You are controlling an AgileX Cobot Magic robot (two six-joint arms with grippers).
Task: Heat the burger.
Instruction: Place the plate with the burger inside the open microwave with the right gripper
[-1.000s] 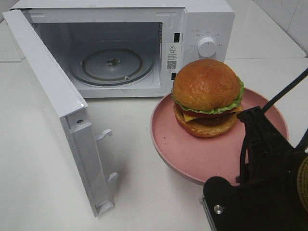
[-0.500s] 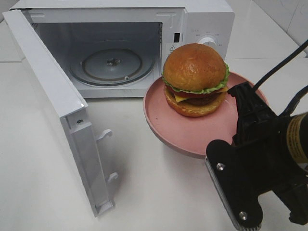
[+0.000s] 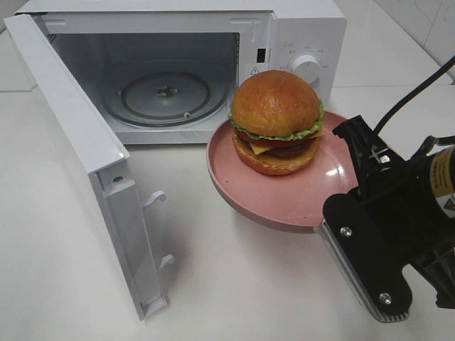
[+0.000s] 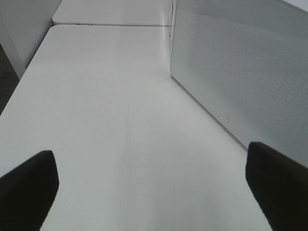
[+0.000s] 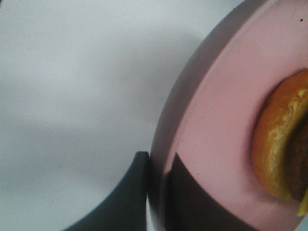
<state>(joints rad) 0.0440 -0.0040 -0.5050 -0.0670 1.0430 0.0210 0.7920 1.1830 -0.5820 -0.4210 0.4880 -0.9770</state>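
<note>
Right jaws clamped plate (image 3: pixel 284 199) rim, right of frame; left jaws wide, empty. Level plate needed, burger (image 3: pixel 276 117) steady, into microwave (image 3: pixel 298 28) upper left.

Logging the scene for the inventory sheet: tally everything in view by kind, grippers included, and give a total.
Microwave: 1
Burger: 1
Plate: 1
Grippers: 2 (left gripper, right gripper)
Total: 5
</note>
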